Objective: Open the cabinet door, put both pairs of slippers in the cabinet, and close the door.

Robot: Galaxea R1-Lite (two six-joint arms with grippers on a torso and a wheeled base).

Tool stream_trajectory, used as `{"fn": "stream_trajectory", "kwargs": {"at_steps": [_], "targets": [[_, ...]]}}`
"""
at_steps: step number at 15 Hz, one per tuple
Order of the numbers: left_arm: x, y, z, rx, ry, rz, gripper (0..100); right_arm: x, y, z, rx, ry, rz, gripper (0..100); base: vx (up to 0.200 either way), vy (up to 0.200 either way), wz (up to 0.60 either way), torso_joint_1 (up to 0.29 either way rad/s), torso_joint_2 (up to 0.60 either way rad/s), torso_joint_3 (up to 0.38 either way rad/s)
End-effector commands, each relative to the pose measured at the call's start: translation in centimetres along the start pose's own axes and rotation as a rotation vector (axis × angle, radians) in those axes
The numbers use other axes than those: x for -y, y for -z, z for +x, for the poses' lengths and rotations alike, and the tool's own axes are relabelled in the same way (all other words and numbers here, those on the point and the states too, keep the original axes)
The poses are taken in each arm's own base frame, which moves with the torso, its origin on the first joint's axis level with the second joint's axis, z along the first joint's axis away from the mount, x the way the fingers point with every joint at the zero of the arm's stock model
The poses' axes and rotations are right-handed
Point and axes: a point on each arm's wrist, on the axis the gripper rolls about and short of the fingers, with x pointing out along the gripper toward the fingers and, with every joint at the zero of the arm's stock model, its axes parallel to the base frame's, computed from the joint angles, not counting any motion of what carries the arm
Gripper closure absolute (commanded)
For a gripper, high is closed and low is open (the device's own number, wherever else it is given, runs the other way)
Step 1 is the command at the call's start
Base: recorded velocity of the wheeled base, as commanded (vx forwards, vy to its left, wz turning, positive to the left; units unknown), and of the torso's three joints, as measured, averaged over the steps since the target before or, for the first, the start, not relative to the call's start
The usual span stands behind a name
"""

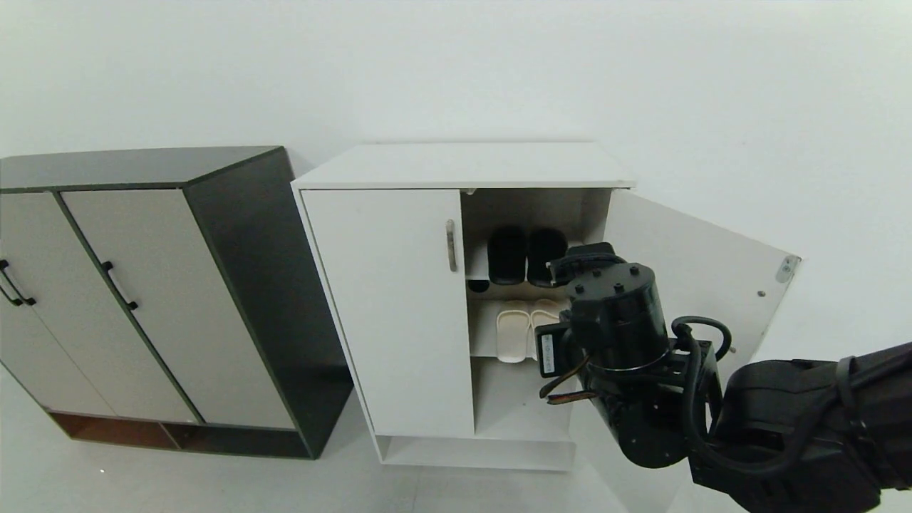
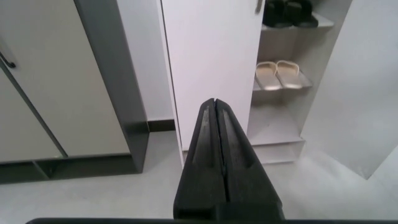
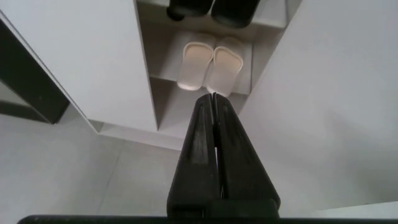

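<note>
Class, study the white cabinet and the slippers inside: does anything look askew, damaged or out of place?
Nothing stands out. The black slippers sit paired on the upper shelf, the cream slippers paired on the shelf below, and only the right door stands open.

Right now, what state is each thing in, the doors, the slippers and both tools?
Right door: swung open.
Left door: shut.
Black slippers: side by side on the upper shelf.
Cream slippers: side by side on the middle shelf.
Left tool: shut, empty.
Right tool: shut, empty.
Dark cabinet doors: shut.
</note>
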Motion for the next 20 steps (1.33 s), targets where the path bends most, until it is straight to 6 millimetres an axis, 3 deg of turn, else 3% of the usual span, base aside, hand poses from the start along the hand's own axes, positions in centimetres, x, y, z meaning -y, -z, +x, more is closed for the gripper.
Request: {"fn": "stream_trajectory", "kwargs": {"at_steps": [1, 16, 20], "targets": [[0.00, 0.00, 0.01, -0.002, 0.000, 0.000, 100, 0.00, 0.03, 0.04, 0.000, 0.001, 0.000, 100, 0.000, 0.000, 0.00, 0.159, -0.46, -0.320], [0.00, 0.00, 0.01, -0.002, 0.000, 0.000, 100, 0.12, 0.17, 0.02, 0.003, 0.002, -0.003, 100, 0.000, 0.000, 0.00, 0.200, -0.51, -0.310], [0.00, 0.00, 0.01, -0.002, 0.000, 0.000, 100, 0.15, 0.38, 0.04, 0.002, 0.002, -0.013, 100, 0.000, 0.000, 0.00, 0.057, -0.12, -0.073]]}}
